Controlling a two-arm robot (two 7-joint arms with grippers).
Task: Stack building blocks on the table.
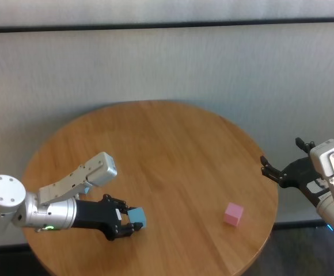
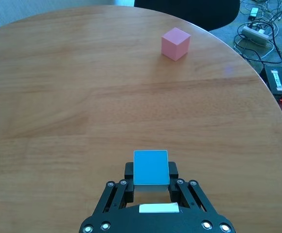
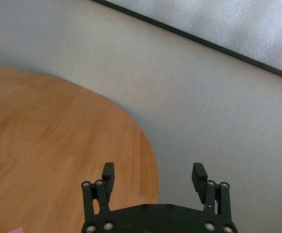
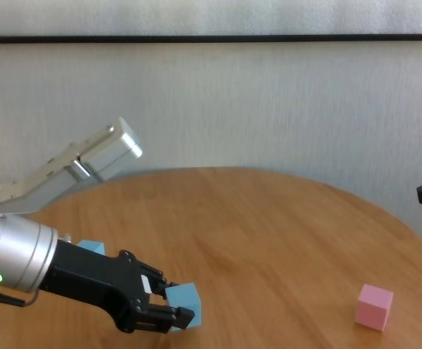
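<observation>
My left gripper [image 1: 133,221] is shut on a light blue cube [image 1: 137,217] low over the near left part of the round wooden table [image 1: 167,149]. The left wrist view shows the cube [image 2: 150,167] between the fingers. A second light blue cube [image 4: 91,249] lies on the table behind my left forearm, mostly hidden. The pink cube [image 1: 233,214] stands alone on the table's near right; it also shows in the left wrist view [image 2: 175,43] and the chest view [image 4: 374,306]. My right gripper [image 1: 282,172] is open and empty, held off the table's right edge.
A grey wall [image 1: 167,63] runs behind the table. In the left wrist view, cables and a power strip [image 2: 257,31] and a black box [image 2: 277,82] lie on the floor beyond the table's edge.
</observation>
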